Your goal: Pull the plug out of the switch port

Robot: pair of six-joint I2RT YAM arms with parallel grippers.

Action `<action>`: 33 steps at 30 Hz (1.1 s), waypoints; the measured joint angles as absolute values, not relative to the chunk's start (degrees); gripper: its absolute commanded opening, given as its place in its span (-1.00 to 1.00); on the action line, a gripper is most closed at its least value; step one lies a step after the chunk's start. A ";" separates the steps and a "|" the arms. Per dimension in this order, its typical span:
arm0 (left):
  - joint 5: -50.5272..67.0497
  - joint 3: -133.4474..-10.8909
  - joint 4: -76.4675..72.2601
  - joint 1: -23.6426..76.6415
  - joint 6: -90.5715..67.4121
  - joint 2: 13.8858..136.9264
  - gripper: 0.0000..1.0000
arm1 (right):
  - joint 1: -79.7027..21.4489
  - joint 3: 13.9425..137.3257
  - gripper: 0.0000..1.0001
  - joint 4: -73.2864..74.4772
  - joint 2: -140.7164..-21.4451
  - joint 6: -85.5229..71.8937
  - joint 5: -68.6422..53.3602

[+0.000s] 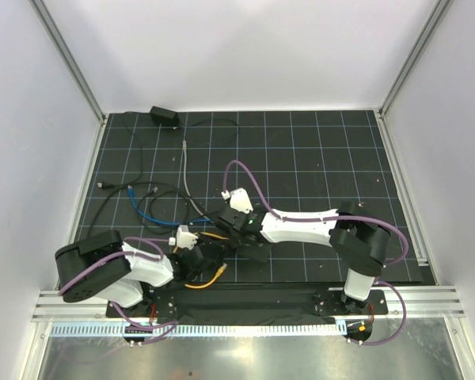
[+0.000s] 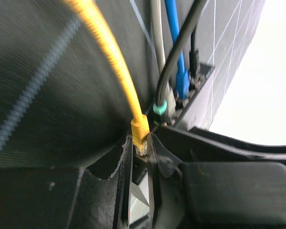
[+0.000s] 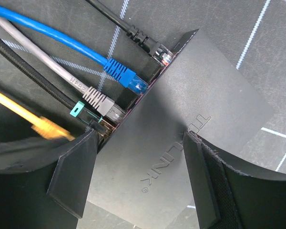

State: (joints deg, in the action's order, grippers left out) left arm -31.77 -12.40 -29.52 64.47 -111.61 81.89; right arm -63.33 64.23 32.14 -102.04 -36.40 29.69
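The switch box is matt black plastic. The yellow plug is smooth plastic. The blue cable has a glossy jacket; the black cable is braided. The desk mat looks matt.

**One brand name and one unreadable line of print**

In your right wrist view, the flat top of the black box carries dull grey lettering that reads TP-LINK. It runs on a slant from upper right to lower left and ends in a small ringed registered mark. You will find LINK the plainest part. The first two letters are fainter and sit just beside one finger of the right hand. The grey cable has tiny dark print just behind its plug boot, too small for you to read.
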 measured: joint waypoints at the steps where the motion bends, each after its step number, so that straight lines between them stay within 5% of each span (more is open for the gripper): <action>1: -32.29 -12.10 -28.82 64.38 -111.61 81.19 -1.00 | -63.44 63.66 0.57 31.59 -101.78 -35.92 29.91; 23: -37.30 -15.59 5.58 73.73 -104.66 54.37 -1.00 | -62.89 65.08 0.60 34.33 -99.85 -31.79 24.88; 33: -38.30 -17.39 13.26 76.53 -100.92 44.58 -1.00 | -61.63 65.43 0.61 38.39 -90.13 -31.79 24.21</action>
State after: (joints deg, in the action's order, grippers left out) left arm -38.30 -17.39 13.26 76.53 -100.92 44.58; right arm -61.63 65.43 38.39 -90.13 -31.79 24.21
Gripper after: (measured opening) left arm 0.163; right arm 0.803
